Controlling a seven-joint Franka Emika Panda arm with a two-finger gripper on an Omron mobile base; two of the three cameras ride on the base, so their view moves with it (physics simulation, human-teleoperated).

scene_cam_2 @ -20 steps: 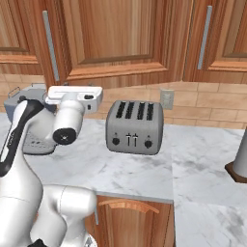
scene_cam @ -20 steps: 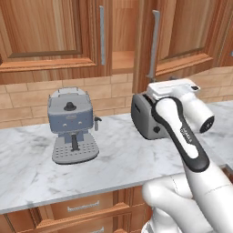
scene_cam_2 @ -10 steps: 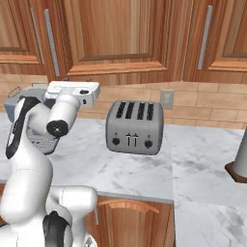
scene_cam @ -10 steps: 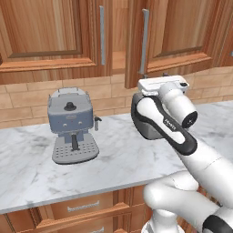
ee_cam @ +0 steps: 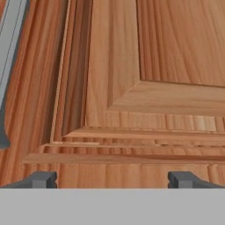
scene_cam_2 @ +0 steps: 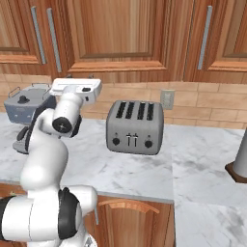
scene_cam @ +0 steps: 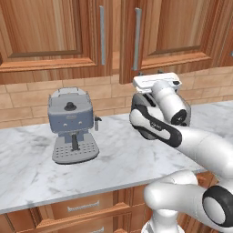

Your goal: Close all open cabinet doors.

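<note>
- Two-finger claw [ee_cam: 112, 179] on the white Franka arm: dark tips spread wide apart in hand view, nothing between them.
- Task thing: reddish-brown framed wooden cabinet door with recessed centre panel [ee_cam: 145, 83], straight ahead of the claw and close. The lower left corner of its frame sits just above the tips.
- Long vertical silver bar handle [ee_cam: 9, 66] of that door lies off to the claw's left in hand view, well clear of both tips. Its long axis runs up-down, along the door edge.
- In left base view the same door [scene_cam: 175, 32] hangs above and just behind the white hand, handle [scene_cam: 137, 38] slightly left of it. In right base view, door [scene_cam_2: 113, 34] above the hand, handle [scene_cam_2: 53, 34] up-left.
- Door looks nearly shut, maybe ajar. A thin strip at its left edge in left base view hints at a gap, hard to be sure from here.
- Neighbour door [scene_cam: 45, 34] to the claw's left looks flush. Far door [scene_cam_2: 226, 34] on its right also looks flush.
- Key relation: door face lies forward of the claw, hinge side to the claw's right, so a forward push near the handle edge should seat it.
- Risk: tips land on the frame moulding and slip off.
- Below claw: marble counter [scene_cam: 27, 168], grey espresso machine [scene_cam: 72, 125] to its left, silver four-slot toaster [scene_cam_2: 134, 126] to its right.
</note>
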